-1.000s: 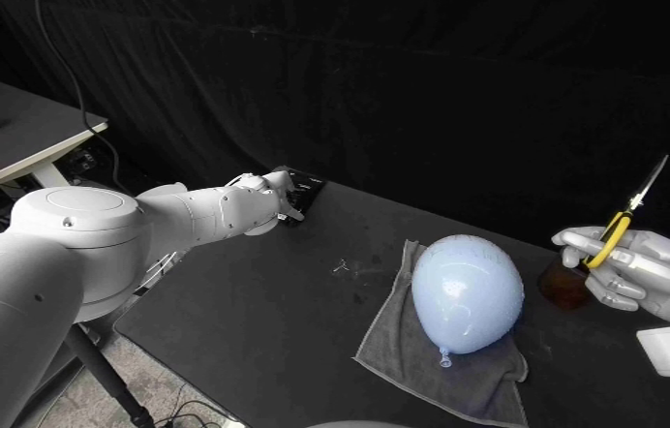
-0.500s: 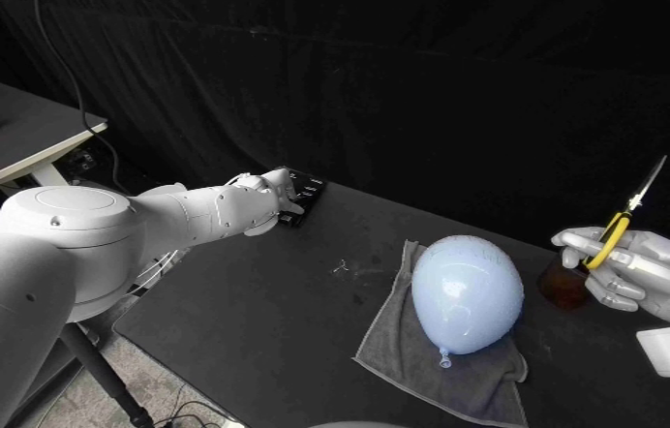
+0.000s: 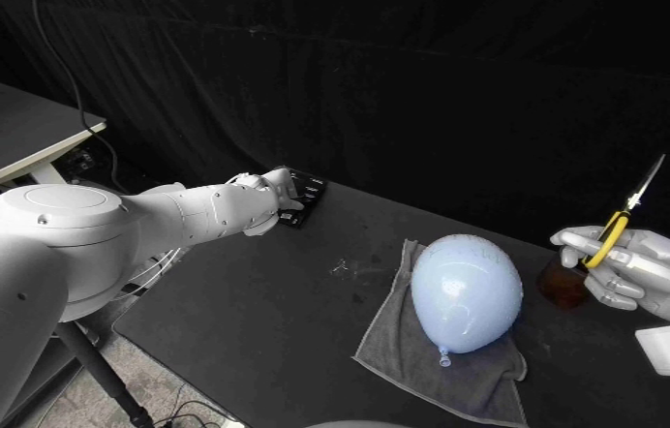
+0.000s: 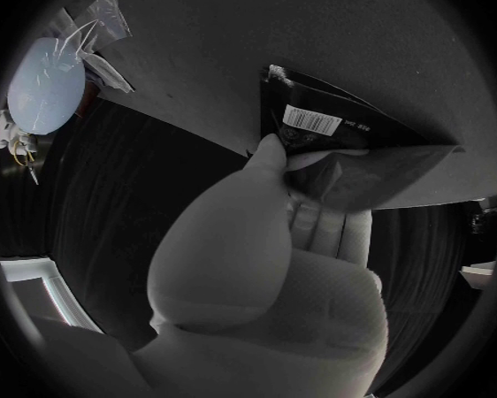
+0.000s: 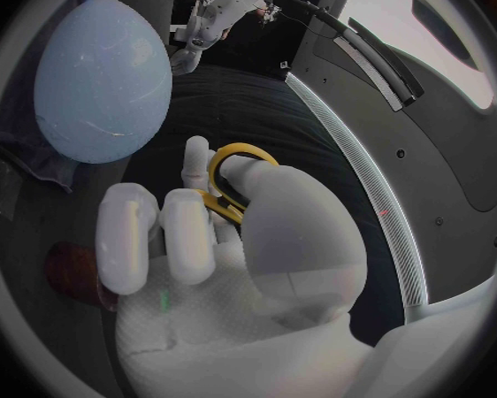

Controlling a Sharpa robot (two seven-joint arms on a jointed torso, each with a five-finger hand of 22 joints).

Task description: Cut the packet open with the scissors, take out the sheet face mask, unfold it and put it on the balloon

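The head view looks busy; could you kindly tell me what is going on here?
The robot's left hand grips the black packet at the far left edge of the table. Its right hand holds the yellow-handled scissors off to the right, blades pointing up, well apart from the packet. The pale blue balloon lies on a grey towel between them. The packet looks unopened so far.
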